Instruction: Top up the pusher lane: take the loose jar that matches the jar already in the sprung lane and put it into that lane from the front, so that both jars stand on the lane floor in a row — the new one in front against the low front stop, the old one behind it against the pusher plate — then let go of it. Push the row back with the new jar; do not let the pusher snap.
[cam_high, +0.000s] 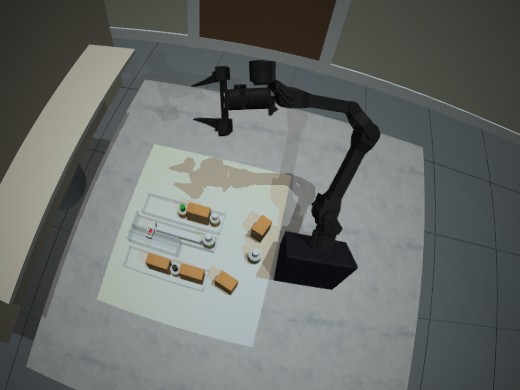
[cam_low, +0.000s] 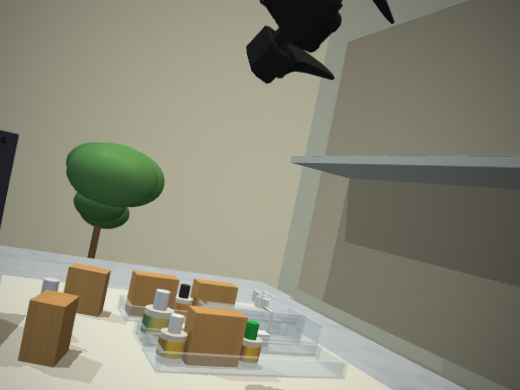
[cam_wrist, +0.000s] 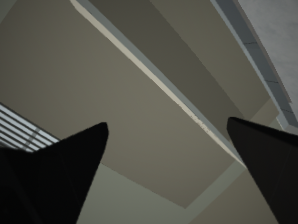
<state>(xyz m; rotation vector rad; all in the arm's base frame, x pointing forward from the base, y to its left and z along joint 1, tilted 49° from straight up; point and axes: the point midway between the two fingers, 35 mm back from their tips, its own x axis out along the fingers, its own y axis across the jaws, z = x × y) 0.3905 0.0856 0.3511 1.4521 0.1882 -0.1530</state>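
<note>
The sprung lane is the middle of three clear lanes on the cream mat. A white-capped jar stands at its front end, and the pusher plate is right behind it. A loose white-capped jar stands on the mat near the robot base, half hidden behind a block in the exterior view. My gripper is open and empty, high above the table's far side, well away from the jars. The wrist view shows mostly wall and shelf.
The outer lanes hold wooden blocks, a green-capped jar, a black-capped jar and another white-capped jar. Two loose blocks flank the loose jar. The black base stands beside them. A shelf juts out.
</note>
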